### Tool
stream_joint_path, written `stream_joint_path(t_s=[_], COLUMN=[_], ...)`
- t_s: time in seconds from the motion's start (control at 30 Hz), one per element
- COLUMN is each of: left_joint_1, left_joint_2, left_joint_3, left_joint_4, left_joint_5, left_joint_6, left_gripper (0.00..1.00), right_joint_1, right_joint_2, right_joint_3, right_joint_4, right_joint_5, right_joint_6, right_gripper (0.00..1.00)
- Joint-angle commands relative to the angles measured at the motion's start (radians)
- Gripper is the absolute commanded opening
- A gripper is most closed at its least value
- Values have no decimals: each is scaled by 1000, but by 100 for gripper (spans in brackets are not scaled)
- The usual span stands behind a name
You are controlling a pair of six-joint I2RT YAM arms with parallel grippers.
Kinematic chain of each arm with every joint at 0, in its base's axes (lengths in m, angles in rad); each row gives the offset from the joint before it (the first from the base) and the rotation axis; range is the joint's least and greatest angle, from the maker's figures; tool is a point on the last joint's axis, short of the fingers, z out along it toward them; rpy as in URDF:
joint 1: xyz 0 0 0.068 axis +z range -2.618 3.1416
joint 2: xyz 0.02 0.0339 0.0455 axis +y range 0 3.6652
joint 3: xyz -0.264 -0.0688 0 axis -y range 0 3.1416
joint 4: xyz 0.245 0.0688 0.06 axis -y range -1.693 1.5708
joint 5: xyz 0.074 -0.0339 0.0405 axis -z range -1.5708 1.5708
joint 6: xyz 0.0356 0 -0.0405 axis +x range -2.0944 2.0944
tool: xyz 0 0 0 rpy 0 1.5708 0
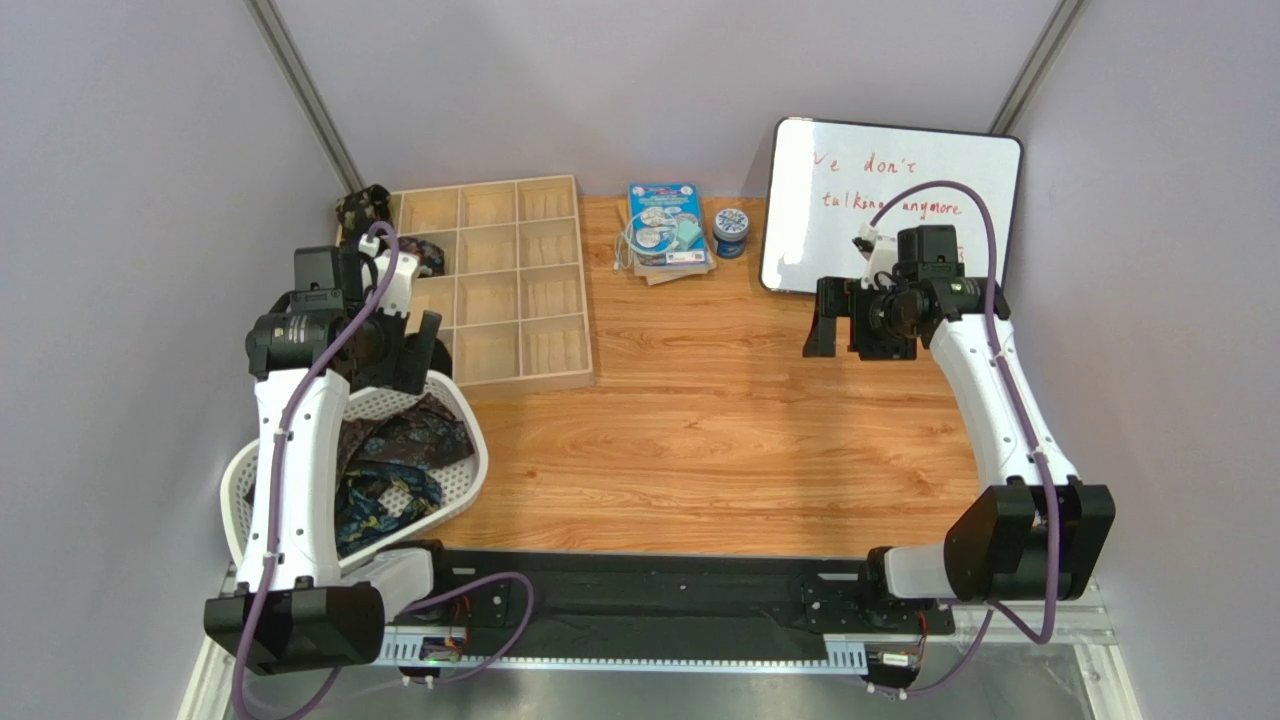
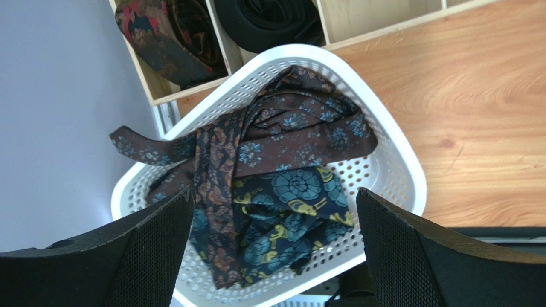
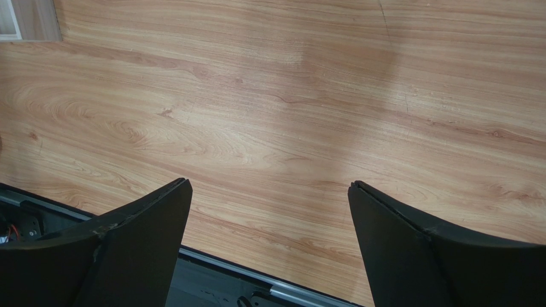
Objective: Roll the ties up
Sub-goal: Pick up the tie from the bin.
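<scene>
While both arms are being held above the counter point(image 1: 721, 435), the left tool point(image 2: 274, 192) is being presented wide open over the white mesh basket point(image 2: 392, 160), and nothing is being gripped between its black fingers point(image 2: 147, 256). The ties point(image 1: 394, 458) are being carried loose and unrolled in that basket, which is being supported at the near left corner of the counter, partly beyond its edge. A brown floral tie point(image 2: 301, 137) is being draped across the top of the heap, with one pointed end point(image 2: 138, 147) being hung out over the basket's left rim. A navy tie point(image 2: 288, 204) with teal and yellow figures is being partly covered by it, nearer the tool.

Just beyond the basket, a wooden compartment tray point(image 1: 504, 285) is being shown; in the left wrist view a rolled tie point(image 2: 170, 35) in red and brown is being held in one of its cells, and a black coil point(image 2: 269, 19) in the cell beside it.

The right tool point(image 3: 270, 183) is likewise being presented fully open, empty, over bare wood, well apart from the basket. Behind it a whiteboard point(image 1: 887, 203) is being propped at the far right, with a printed packet point(image 1: 669, 225) and a small jar point(image 1: 730, 230) being displayed between it and the tray.
</scene>
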Motion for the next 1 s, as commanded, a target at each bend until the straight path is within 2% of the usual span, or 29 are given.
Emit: stream_joint_path(t_s=[0.0,0.27,0.4,0.53,0.63,0.97], left_joint_1=[17,158,283,374,393,445], left_joint_2=[10,85,132,189,207,295], left_joint_3=[-8,-148,-185,-220,-245,-283], left_joint_4=[-25,38,61,104,128,191], left_joint_5=[12,-11,14,47,79,106], left_joint_6=[179,440,537,589,597,606], left_gripper=[100,96,94,92,86,87], right_joint_1=[-1,-1,-1,1,1,1], right_joint_2=[3,14,20,29,34,43], right_joint_3=[40,35,32,32,32,37], right_joint_4=[-1,-1,-1,-6,-6,-9], right_joint_5=[-27,-39,-42,-46,-47,-39], right_joint_6=[-30,-36,-36,-36,-36,-39], right_gripper=[100,100,100,100,100,100])
